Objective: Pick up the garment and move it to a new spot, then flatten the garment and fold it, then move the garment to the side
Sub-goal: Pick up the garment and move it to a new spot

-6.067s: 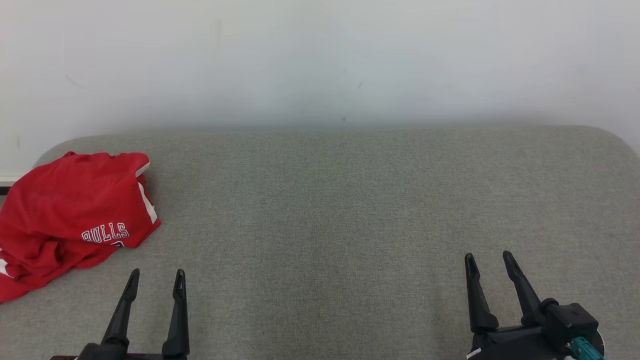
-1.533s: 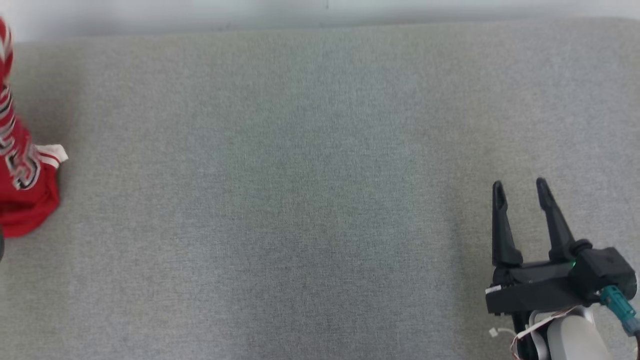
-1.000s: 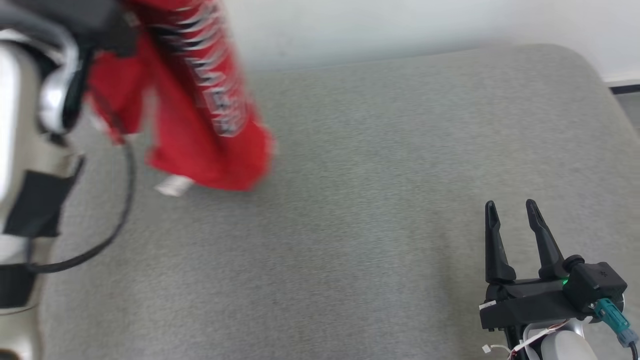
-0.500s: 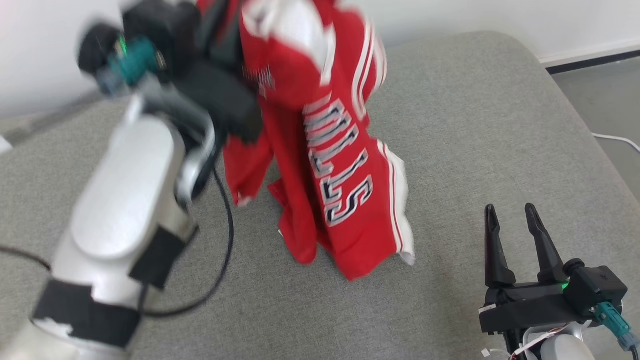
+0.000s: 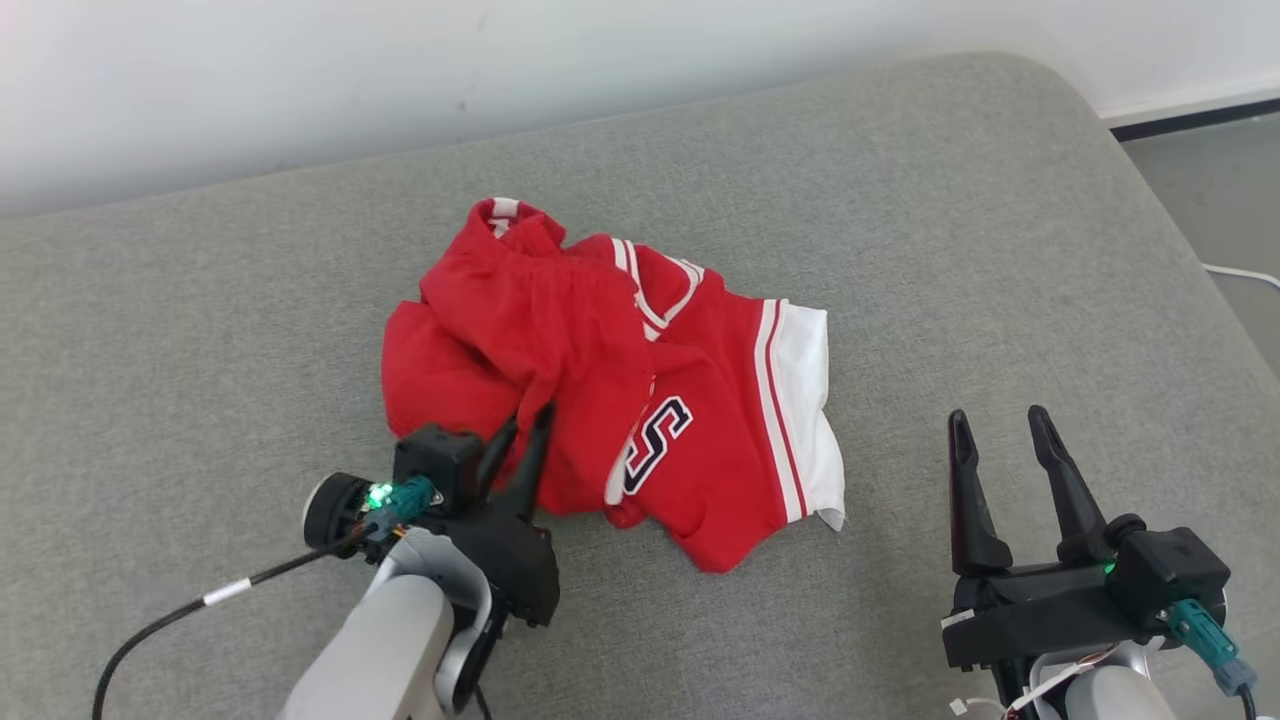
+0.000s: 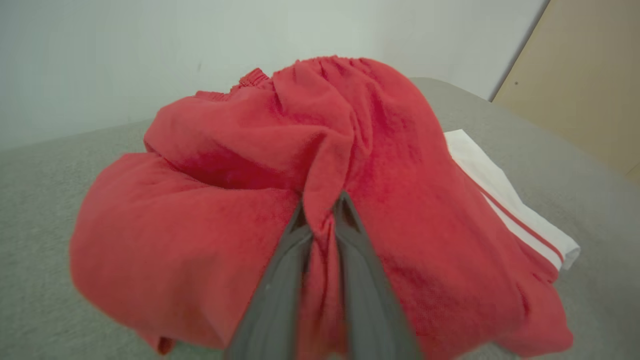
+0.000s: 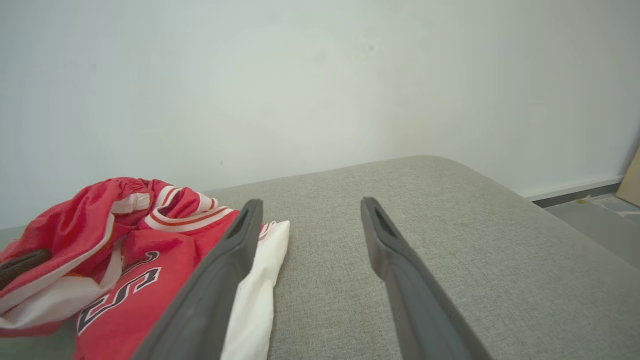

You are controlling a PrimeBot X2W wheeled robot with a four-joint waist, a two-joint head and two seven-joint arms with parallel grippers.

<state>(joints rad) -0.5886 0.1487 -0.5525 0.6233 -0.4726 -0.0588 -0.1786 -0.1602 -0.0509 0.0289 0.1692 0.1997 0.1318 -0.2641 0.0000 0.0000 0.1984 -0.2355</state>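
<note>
The grey upholstered surface (image 5: pixel 950 200) is carrying the crumpled red garment (image 5: pixel 560 330) near its middle. The right gripper (image 5: pixel 999 415) is hovering right of the garment, fingers spread wide, holding nothing. The left gripper (image 5: pixel 528 420) is pinching the garment's near fold, fingers almost closed.

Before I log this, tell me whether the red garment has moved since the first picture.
Yes. The garment lay at the left end of the cushion; now it lies heaped near the middle, the left gripper pinching a fold.
</note>
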